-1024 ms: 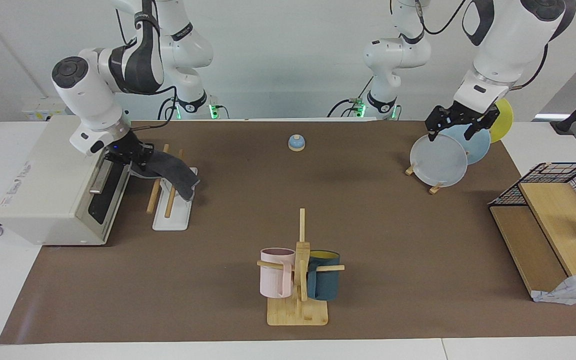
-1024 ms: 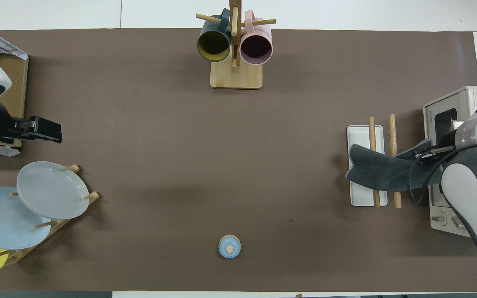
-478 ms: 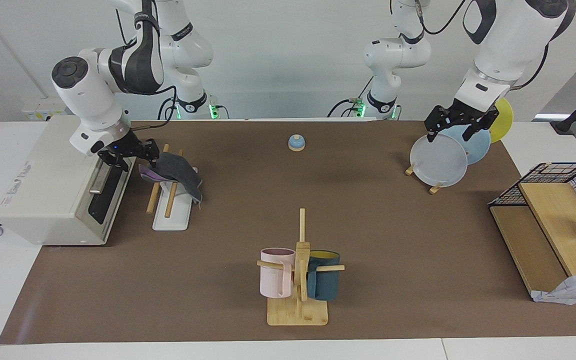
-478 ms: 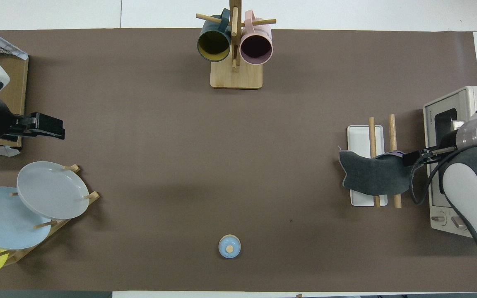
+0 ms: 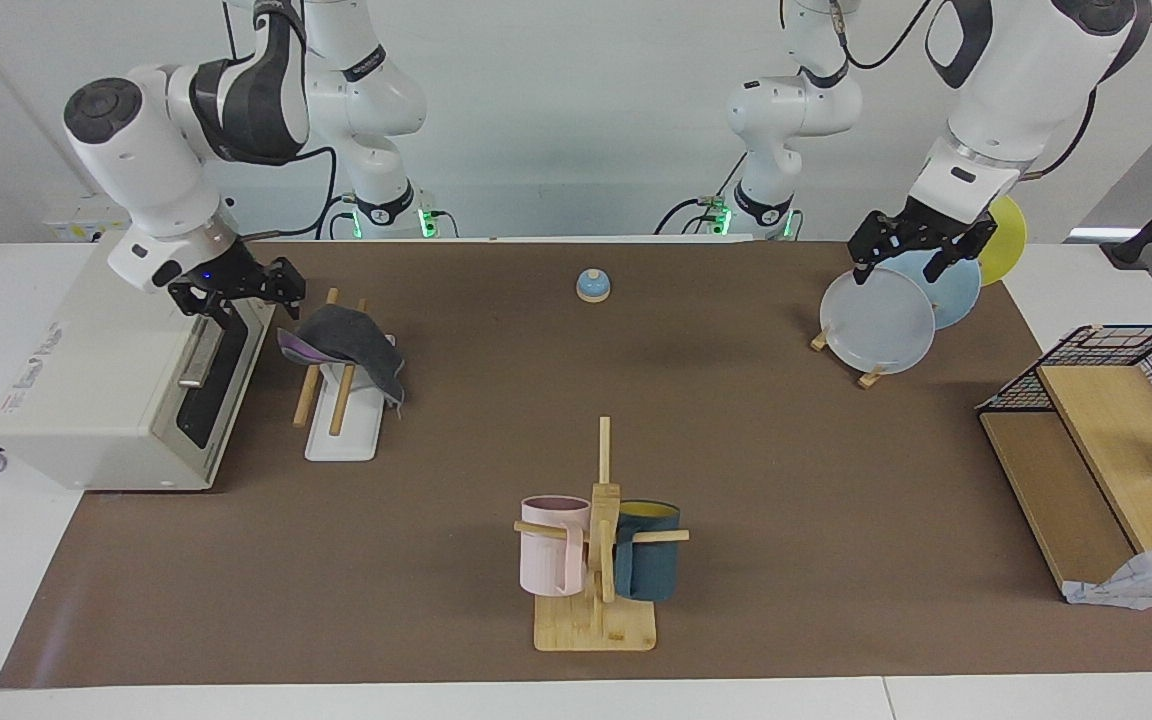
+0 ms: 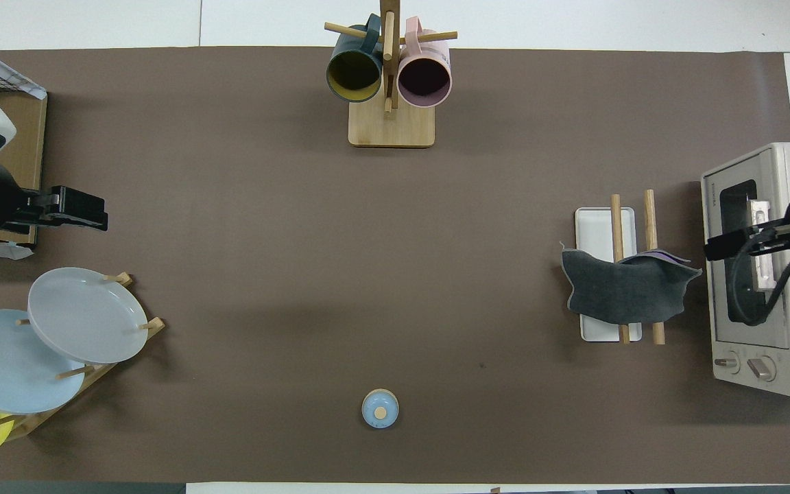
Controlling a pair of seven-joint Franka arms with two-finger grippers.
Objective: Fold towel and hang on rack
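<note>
Looking at where things sit, you're basically at the finish line. The towel (image 5: 346, 340) is draped over both rods of the rack (image 5: 341, 425) in the left-middle of the facing view (right-middle of the overhead one), grey face out with a sliver of purple peeking from the edge nearest the toaster oven (image 5: 86, 370). It looks doubled over, though you can't really judge how neat the fold is from here. It sits a bit bunched and lopsided, with more cloth hanging toward the middle of the table.

Your right gripper (image 5: 236, 290) is up over the toaster oven at the upper left of the facing view, jaws spread and holding nothing, clear of the cloth. Your left gripper (image 5: 916, 250) hangs above the plates (image 5: 881, 320) at the upper right, jaws apart too, just waiting.

So fold and hang look done to me. All that's left is maybe a tidy-up tug and parking the arm.
</note>
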